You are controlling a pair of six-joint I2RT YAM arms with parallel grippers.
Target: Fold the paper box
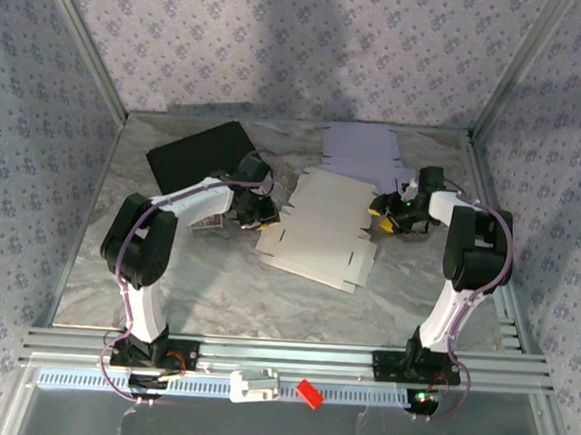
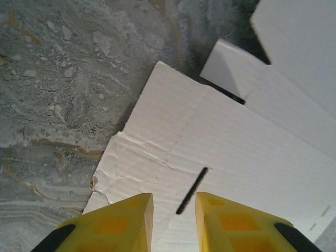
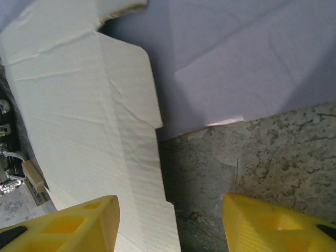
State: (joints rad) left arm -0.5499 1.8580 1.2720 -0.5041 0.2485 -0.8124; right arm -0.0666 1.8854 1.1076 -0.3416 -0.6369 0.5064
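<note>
The paper box (image 1: 319,229) lies as a flat white cardboard blank in the middle of the marble table (image 1: 217,292). My left gripper (image 1: 264,211) is low at its left edge. In the left wrist view the yellow fingers (image 2: 126,220) stand a narrow gap apart over a creased flap (image 2: 157,152) with a black slot (image 2: 191,190), and nothing is pinched between them (image 2: 174,210). My right gripper (image 1: 382,211) is at the blank's right edge. It stands about half open (image 3: 170,215), one finger over the cardboard (image 3: 79,105) and the other over bare table.
A lavender sheet (image 1: 364,148) lies behind the blank and shows again in the right wrist view (image 3: 236,63). A black sheet (image 1: 201,153) lies at the back left. A small object (image 1: 206,222) sits under the left arm. Patterned walls enclose the table.
</note>
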